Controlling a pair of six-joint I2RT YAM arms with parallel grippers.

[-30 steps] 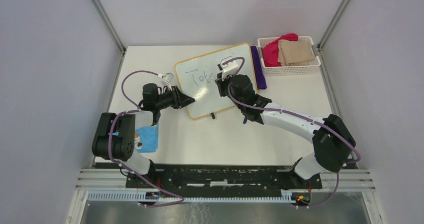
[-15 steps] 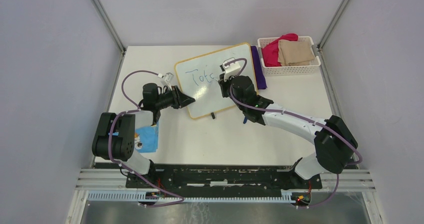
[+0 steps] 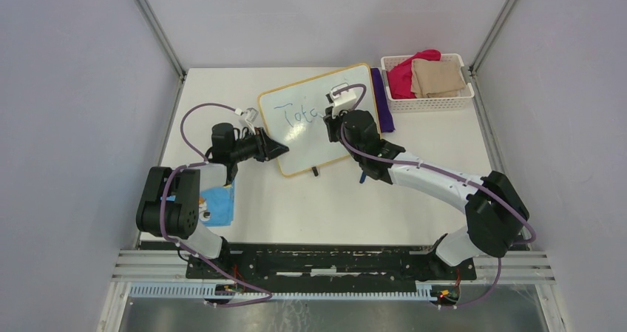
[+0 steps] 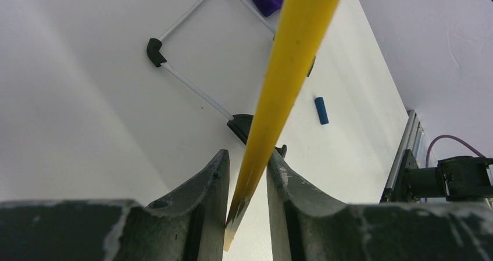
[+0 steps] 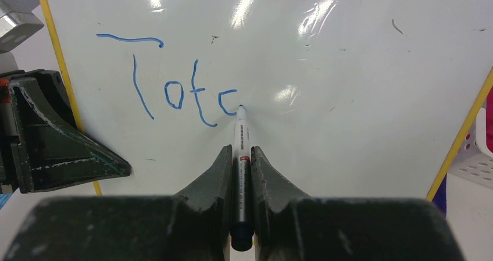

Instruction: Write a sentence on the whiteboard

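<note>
Blue strokes of the sentence (image 5: pixel 174 92), so far legible as "Totc", are seen on the upper left part of the whiteboard (image 5: pixel 349 69). The whiteboard (image 3: pixel 307 146) is placed at the far middle of the table (image 3: pixel 333 206), turned at an angle, its yellow-tan frame facing both arms. A marker (image 5: pixel 240 127) is clamped between the narrow-set fingers of the right gripper (image 5: pixel 241 152), and its tip is pressed against the board at the end of the last letter. From above, the right gripper (image 3: pixel 330 125) is seen over the right half of the board. The left gripper (image 3: pixel 279 150) is closed on the board's left near edge; in the left wrist view the frame (image 4: pixel 285 69) is pinched between the fingers of the left gripper (image 4: pixel 247 162). A blue cap (image 4: pixel 321 110) is seen lying on the table on the near side of the board. A purple cloth (image 3: pixel 381 99) is laid just beside the board's right edge, next to a white basket (image 3: pixel 466 99) filled with a red cloth (image 3: pixel 403 77) and a tan cloth (image 3: pixel 438 77). A blue booklet (image 3: pixel 218 202) is partly hidden beneath the left arm.
</note>
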